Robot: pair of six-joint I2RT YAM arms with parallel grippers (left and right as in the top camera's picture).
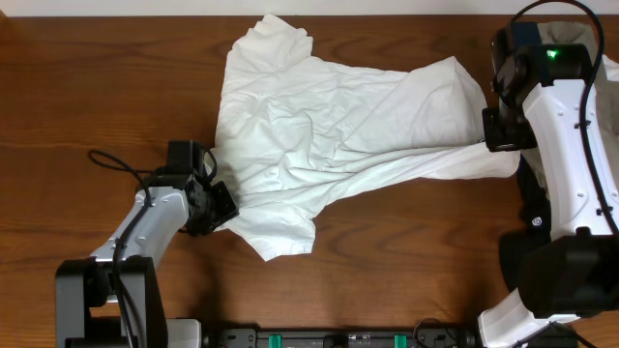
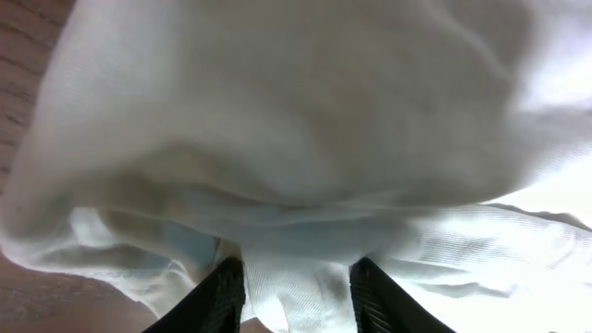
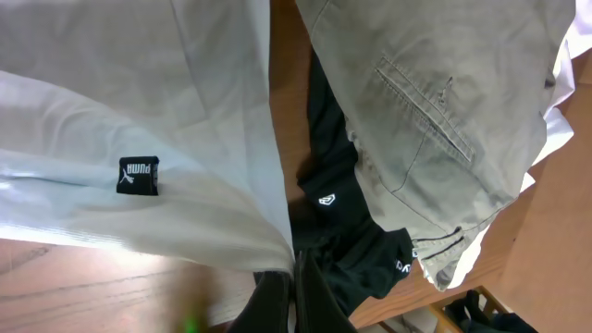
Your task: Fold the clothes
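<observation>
The white T-shirt (image 1: 329, 135) lies spread and crumpled across the middle of the wooden table, plain side up. At the shirt's lower left edge sits my left gripper (image 1: 221, 205). In the left wrist view its two black fingers (image 2: 222, 296) stand apart, with a fold of the T-shirt (image 2: 296, 120) lying loose between them. My right gripper (image 1: 495, 130) is at the shirt's right end, which is drawn taut towards it. In the right wrist view that gripper (image 3: 294, 296) is shut on the edge of the T-shirt (image 3: 139, 92), near a small black label (image 3: 138, 174).
A grey-olive garment (image 3: 435, 102) with a welt pocket and a black garment (image 3: 356, 231) lie heaped just right of the right gripper. Bare wooden table (image 1: 97, 97) stretches left of and in front of the shirt. The right arm's white body (image 1: 571, 164) stands along the right edge.
</observation>
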